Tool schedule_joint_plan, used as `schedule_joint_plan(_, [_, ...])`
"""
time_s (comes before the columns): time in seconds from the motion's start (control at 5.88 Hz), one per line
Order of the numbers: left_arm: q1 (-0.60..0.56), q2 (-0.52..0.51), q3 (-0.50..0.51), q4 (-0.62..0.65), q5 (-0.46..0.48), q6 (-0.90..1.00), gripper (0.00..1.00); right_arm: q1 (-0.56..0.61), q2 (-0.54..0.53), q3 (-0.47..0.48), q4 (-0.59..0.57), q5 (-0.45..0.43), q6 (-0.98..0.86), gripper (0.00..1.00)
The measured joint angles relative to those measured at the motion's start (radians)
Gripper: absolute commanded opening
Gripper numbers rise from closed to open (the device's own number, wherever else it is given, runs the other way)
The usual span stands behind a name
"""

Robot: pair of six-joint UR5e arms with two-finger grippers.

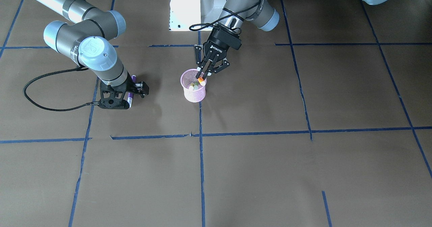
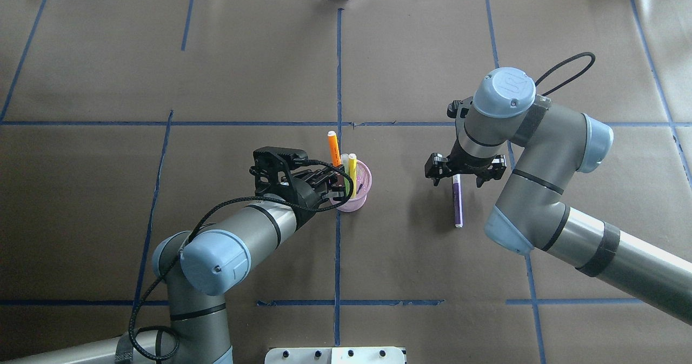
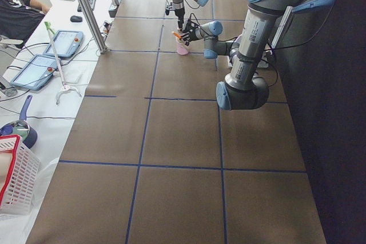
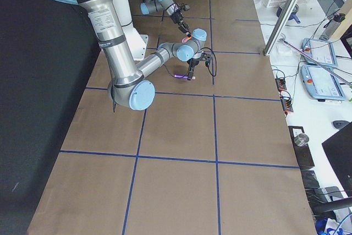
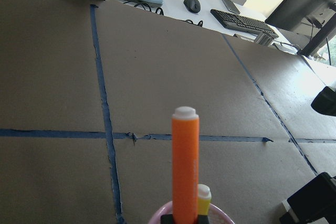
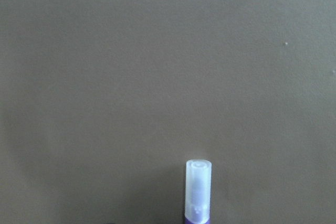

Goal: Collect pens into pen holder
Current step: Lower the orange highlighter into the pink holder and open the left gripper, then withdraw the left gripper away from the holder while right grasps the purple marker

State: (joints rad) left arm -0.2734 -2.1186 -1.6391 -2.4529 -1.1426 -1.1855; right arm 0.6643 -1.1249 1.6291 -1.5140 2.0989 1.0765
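The pink mesh pen holder stands near the table's middle, also in the overhead view. A yellow pen and a pale-capped greenish pen stand in it. My left gripper is at the holder's rim, shut on the orange pen, which it holds at a slant with its lower end in the cup; the left wrist view shows that pen above the rim. The purple pen lies flat on the table. My right gripper is open and low, astride the pen's end. The right wrist view shows the pen's clear cap.
Brown paper with blue tape lines covers the table. The white robot base is behind the holder. My right arm's black cable loops over the table beside it. Monitors and a basket sit off the table's ends.
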Motion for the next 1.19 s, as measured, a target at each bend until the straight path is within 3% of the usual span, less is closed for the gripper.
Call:
schedule_joint_plan(0.85, [-0.037,0.003,-0.054,0.029,-0.019,0.083,1.0,-0.002,0.001,-0.002,0.0,0.0,0.001,0.99])
schedule_joint_plan(1.02, [-0.099,0.005,-0.065,0.087,-0.091,0.121,1.0,-0.002,0.001,-0.002,-0.001,0.002,0.001,0.98])
schedule_joint_plan(1.19, [-0.201,0.006,-0.082,0.189,-0.248,0.135,1.0,-0.002,0.001,-0.004,-0.001,0.004,0.002,0.92])
